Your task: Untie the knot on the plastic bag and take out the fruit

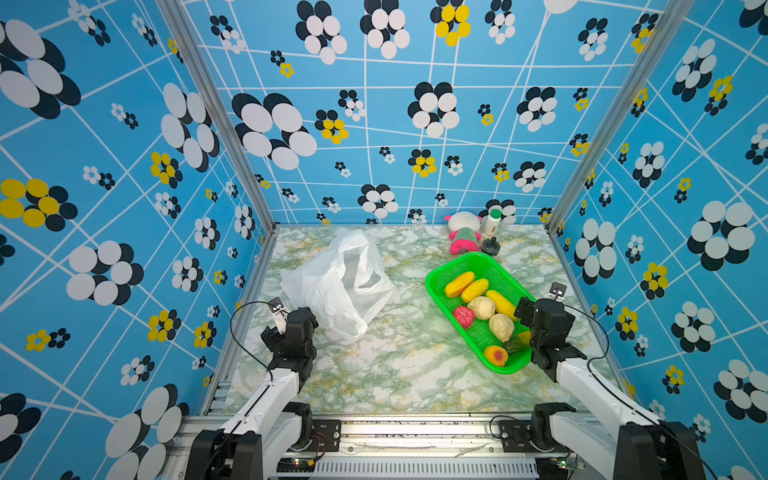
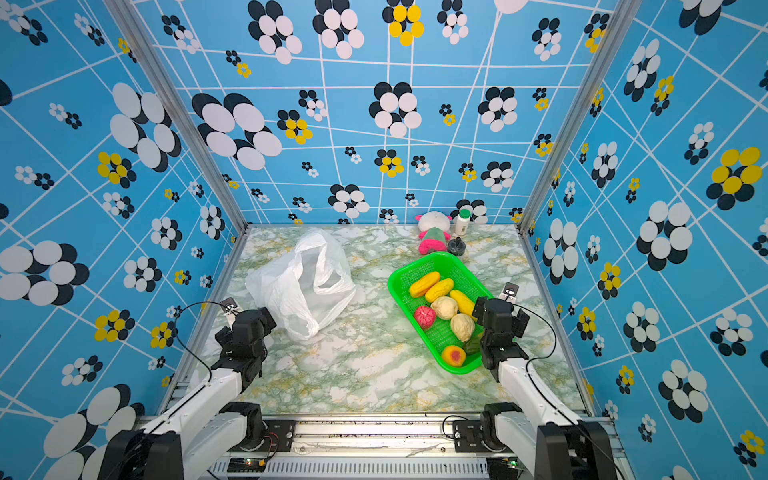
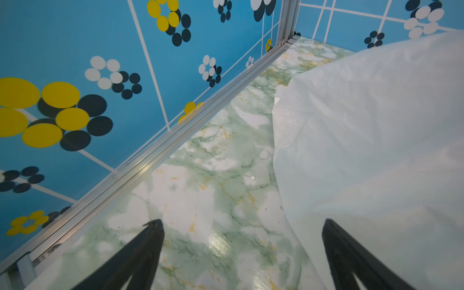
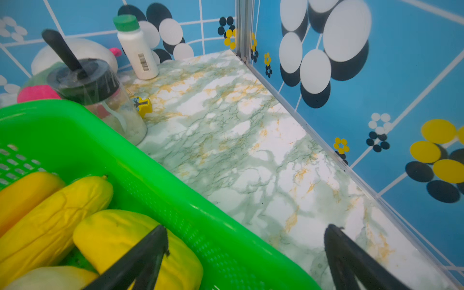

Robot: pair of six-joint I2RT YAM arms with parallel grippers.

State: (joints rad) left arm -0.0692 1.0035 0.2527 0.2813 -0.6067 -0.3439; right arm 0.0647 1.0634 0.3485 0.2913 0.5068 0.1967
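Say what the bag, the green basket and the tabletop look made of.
The plastic bag: thin translucent white film, crinkled, glossy. The green basket: rigid moulded plastic, glossy rim, perforated mesh walls. The tabletop: smooth glossy surface printed in green-and-gold marble veining, probably laminate or film rather than stone.

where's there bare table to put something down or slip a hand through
Bare table: the strip between the plastic bag and the green basket, running to the front rail; also the strip between basket and right wall. Crowded: the far right corner with plush toy, white bottle and jar, and the basket, full of fruit.
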